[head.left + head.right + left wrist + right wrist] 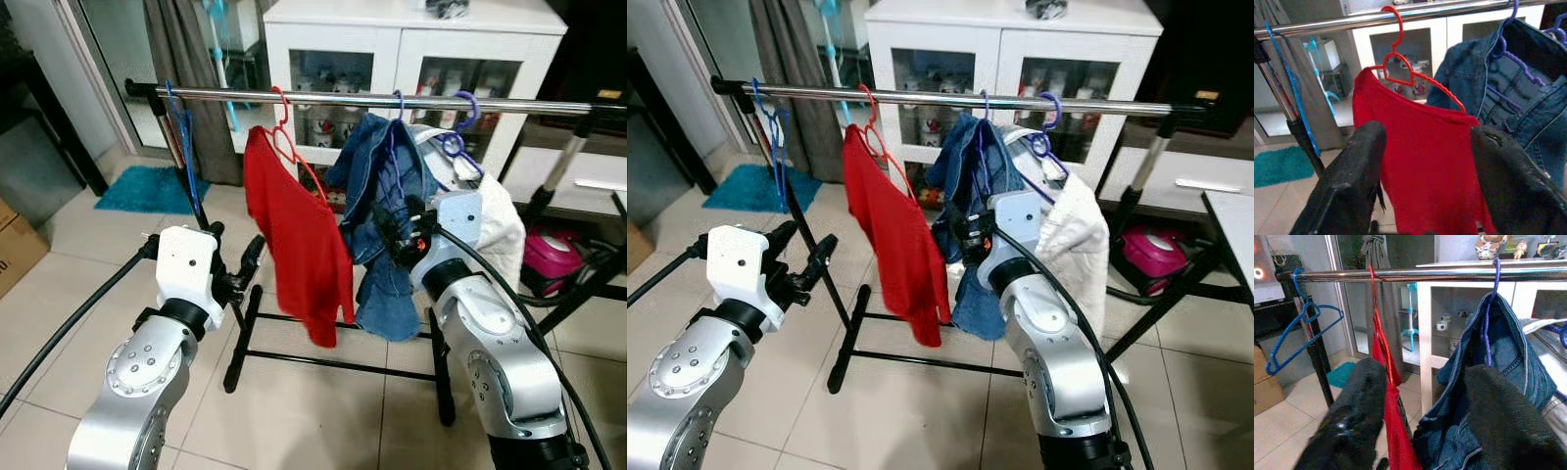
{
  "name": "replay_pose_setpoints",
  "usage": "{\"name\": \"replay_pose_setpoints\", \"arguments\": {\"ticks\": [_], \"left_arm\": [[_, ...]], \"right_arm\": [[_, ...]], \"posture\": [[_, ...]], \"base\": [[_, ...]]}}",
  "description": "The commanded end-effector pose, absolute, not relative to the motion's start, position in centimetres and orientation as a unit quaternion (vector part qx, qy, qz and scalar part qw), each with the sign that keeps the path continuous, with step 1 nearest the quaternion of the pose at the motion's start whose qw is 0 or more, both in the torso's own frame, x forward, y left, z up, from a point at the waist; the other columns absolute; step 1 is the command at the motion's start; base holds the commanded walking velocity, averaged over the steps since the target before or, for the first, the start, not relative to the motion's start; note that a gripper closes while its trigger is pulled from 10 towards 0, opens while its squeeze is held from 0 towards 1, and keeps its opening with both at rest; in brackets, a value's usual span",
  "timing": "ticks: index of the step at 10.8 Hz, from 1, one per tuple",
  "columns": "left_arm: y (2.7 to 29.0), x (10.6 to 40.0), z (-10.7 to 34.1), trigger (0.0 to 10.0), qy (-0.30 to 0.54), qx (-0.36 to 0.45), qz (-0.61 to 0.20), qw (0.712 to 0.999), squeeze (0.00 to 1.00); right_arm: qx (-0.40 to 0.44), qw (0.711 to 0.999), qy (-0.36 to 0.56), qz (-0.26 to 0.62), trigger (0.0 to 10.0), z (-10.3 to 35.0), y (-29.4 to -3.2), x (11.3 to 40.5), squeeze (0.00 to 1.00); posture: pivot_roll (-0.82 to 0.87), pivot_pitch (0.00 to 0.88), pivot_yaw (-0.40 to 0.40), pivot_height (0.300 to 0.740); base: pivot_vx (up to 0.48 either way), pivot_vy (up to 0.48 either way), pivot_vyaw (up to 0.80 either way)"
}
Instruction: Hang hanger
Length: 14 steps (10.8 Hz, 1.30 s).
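A chrome rail [392, 99] on a black clothes rack [245, 338] runs across the scene in front of a white cabinet [411, 39]. A red hanger [1400, 63] hooks over the rail and carries a red shirt [299, 245]. Just beside it, a denim jacket [377, 196] hangs from a purple hanger [1491, 308], and another purple hanger [458, 122] holds a white garment [500, 235] further toward the robot's right. An empty blue hanger [1300, 335] dangles at the rail's left end, near a teal mat [147, 188] on the tiled floor [313, 411].

The left tool [245, 269] hovers low before the red shirt, its fingers [1352, 176] spread and holding nothing. The right tool [392, 235] sits close against the denim jacket, its fingers [1356, 416] also spread apart.
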<state>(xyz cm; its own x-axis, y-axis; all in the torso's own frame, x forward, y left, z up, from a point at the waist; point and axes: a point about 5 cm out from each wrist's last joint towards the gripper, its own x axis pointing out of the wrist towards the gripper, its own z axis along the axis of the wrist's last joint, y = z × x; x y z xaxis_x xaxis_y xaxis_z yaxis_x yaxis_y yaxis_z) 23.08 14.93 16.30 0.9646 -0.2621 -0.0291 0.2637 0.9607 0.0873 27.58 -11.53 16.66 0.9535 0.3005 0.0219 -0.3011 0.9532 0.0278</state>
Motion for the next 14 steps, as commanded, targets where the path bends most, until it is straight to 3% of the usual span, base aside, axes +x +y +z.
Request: {"name": "replay_pose_setpoints", "arguments": {"ticks": [1,9,11,14], "left_arm": [[15.11,23.21,16.43,10.0,0.009,0.052,-0.134,0.990,1.00],[14.75,23.19,16.47,10.0,0.009,0.054,-0.155,0.986,1.00],[14.74,23.14,16.46,10.0,0.008,0.055,-0.157,0.986,1.00],[14.62,23.05,16.42,10.0,0.008,0.056,-0.164,0.985,1.00]], "right_arm": [[0.004,0.989,-0.014,0.144,10.0,16.89,-11.66,27.89,0.00],[-0.014,0.987,-0.011,0.157,10.0,17.03,-11.51,28.20,0.00],[-0.017,0.987,-0.012,0.158,10.0,17.00,-11.51,28.17,0.00],[-0.024,0.986,-0.021,0.166,10.0,17.13,-11.36,28.12,0.00]], "posture": [[-0.01,0.004,0.065,0.740],[-0.01,0.000,0.070,0.740],[-0.01,0.000,0.070,0.740],[-0.01,0.000,0.071,0.740]], "base": [[0.244,0.000,0.00],[0.258,0.000,-0.06],[0.283,0.000,-0.80],[0.284,0.000,0.00]]}}
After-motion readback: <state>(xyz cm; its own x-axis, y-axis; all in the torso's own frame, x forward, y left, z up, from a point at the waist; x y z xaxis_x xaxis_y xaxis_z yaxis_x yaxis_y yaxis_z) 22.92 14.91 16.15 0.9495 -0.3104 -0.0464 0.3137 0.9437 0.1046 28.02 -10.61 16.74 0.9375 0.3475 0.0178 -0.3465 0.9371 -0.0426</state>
